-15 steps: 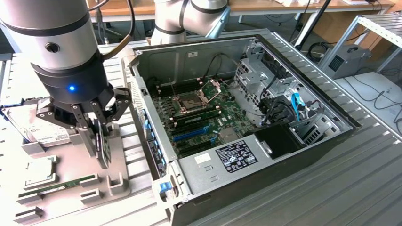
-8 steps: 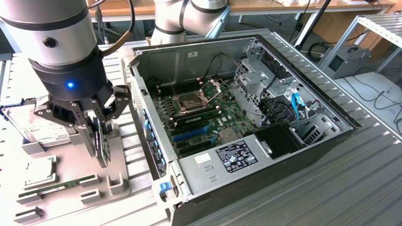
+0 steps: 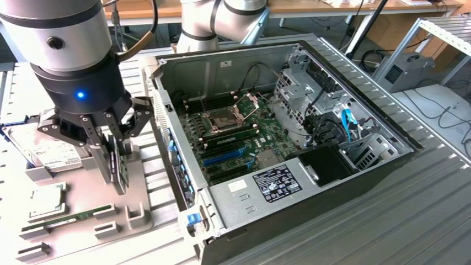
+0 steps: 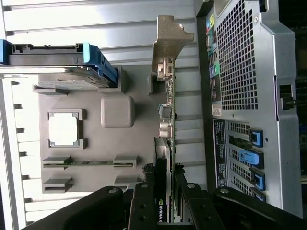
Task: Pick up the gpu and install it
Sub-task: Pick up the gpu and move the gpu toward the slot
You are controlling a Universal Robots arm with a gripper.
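The gpu (image 3: 118,179) is a thin black card seen edge-on, upright, with my gripper (image 3: 116,165) shut on its upper edge. It hangs over the grey parts holder (image 3: 140,218) at the exterior view's left, beside the open PC case (image 3: 213,72). I cannot tell whether its lower edge is clear of the holder. In the wrist view the gpu (image 4: 166,120) runs from its silvery end bracket (image 4: 169,38) down between my black fingers (image 4: 144,211), and the gripper (image 4: 165,213) clamps it from both sides. The case's rear panel (image 4: 249,72) is right alongside. The motherboard (image 3: 243,132) lies exposed with blue expansion slots (image 3: 220,157).
On the grey holder lie a hard drive (image 3: 52,152) with blue rails (image 4: 57,62), a square processor (image 3: 48,199), and a green memory stick (image 3: 74,215). A second arm's base (image 3: 220,22) stands behind the case. Ribbed metal table (image 3: 383,221) surrounds everything.
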